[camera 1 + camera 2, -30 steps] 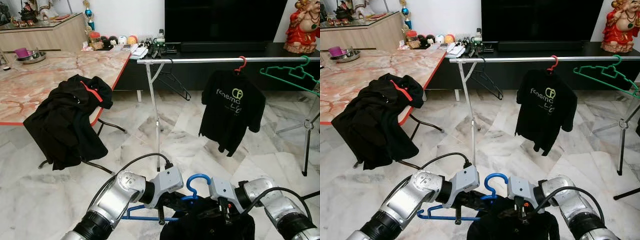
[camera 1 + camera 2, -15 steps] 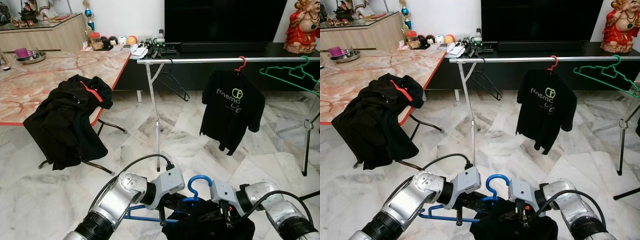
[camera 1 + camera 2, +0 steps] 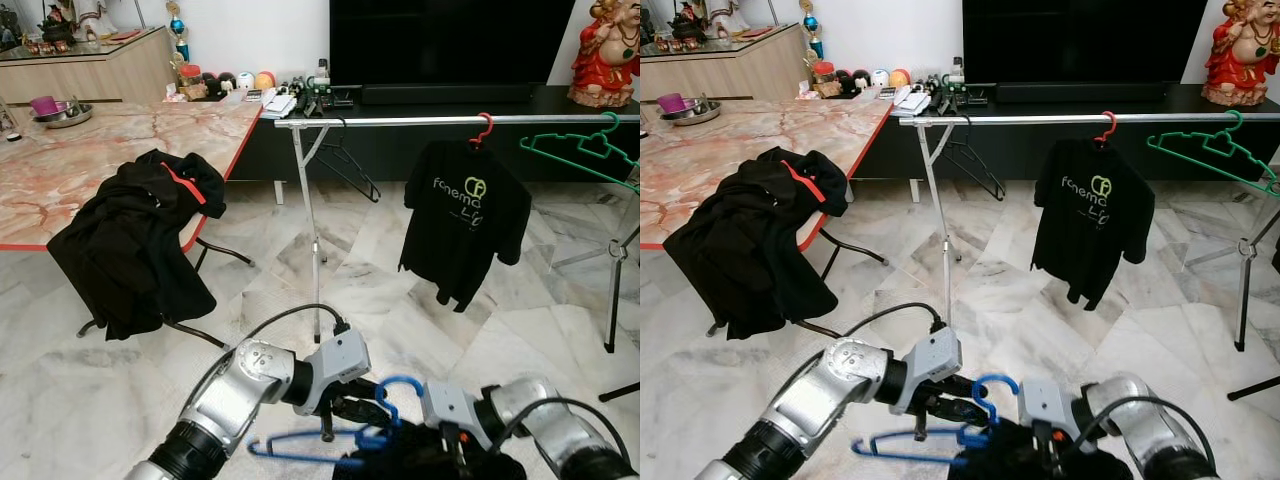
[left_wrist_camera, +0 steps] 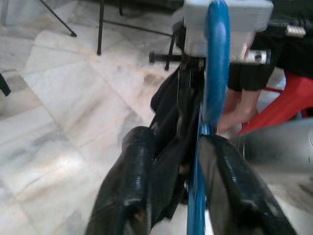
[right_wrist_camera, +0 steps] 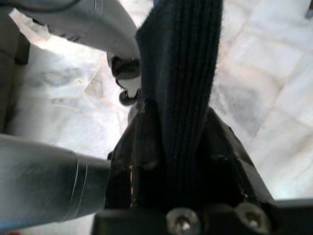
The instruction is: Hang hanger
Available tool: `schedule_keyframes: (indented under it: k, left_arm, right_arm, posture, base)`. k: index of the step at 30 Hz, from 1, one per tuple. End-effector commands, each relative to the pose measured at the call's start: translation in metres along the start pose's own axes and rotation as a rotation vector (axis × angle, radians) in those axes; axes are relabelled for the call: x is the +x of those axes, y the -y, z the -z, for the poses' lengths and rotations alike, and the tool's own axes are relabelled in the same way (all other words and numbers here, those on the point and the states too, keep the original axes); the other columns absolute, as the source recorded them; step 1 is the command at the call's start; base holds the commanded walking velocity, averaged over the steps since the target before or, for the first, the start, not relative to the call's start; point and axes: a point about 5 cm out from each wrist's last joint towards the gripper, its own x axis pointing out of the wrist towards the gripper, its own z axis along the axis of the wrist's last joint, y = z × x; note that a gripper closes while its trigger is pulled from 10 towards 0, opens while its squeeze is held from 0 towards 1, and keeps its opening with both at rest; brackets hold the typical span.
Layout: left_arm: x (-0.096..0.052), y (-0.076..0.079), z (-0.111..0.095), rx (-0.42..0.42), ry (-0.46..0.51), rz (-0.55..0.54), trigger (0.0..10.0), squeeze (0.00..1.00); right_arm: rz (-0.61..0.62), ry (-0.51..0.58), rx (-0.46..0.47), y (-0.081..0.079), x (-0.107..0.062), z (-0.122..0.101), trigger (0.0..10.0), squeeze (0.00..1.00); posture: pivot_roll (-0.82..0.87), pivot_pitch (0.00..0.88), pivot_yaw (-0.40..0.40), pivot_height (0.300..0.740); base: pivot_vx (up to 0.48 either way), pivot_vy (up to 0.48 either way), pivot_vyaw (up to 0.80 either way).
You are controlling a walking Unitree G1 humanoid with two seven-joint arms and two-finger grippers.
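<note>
Low between my two hands, blue hanger with a black garment on it, far below the rail.

Its hook (image 3: pixel 398 388) curls upward and opens toward my right, while the long bar (image 3: pixel 300 450) runs roughly level out to my left side. My left hand (image 3: pixel 362 410) is open around the neck just under the hook; my right hand (image 5: pixel 168 161) is pinched shut on a fold of the black garment (image 3: pixel 420 462). The silver rail (image 3: pixel 420 121) lies well ahead and above, running left to right, with bare rail between the black hanger (image 3: pixel 345 165) and the hung T-shirt (image 3: pixel 465 220).
</note>
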Motion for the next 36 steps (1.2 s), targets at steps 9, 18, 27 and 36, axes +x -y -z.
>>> schedule_keyframes:
  k: [9, 18, 27, 36]
  left_arm:
    - [-0.031, -0.004, 0.017, -0.041, -0.061, -0.099, 10.0, 1.00]
    - [-0.043, 0.005, 0.039, -0.137, -0.064, -0.175, 10.0, 1.00]
    - [-0.043, 0.011, 0.062, -0.218, -0.090, -0.272, 10.0, 0.00]
    - [-0.034, 0.009, 0.084, -0.305, -0.107, -0.365, 10.0, 0.00]
  right_arm:
    - [0.164, 0.006, 0.067, 0.006, -0.024, 0.014, 0.0, 0.00]
    - [0.286, 0.049, 0.080, 0.006, -0.054, 0.019, 0.0, 0.00]
    - [0.401, 0.051, -0.003, 0.012, -0.100, 0.003, 0.0, 0.00]
    - [0.424, 0.089, -0.144, 0.020, -0.128, -0.041, 0.0, 0.00]
  posture:
    - [0.03, 0.004, -0.002, 0.740]
    - [0.03, 0.021, -0.005, 0.740]
    - [0.02, 0.034, -0.005, 0.740]
    - [0.00, 0.040, -0.002, 0.740]
  base:
    - [0.000, 0.000, 0.00]
    - [0.000, 0.000, 0.00]
    - [0.000, 0.000, 0.00]
    - [0.000, 0.000, 0.00]
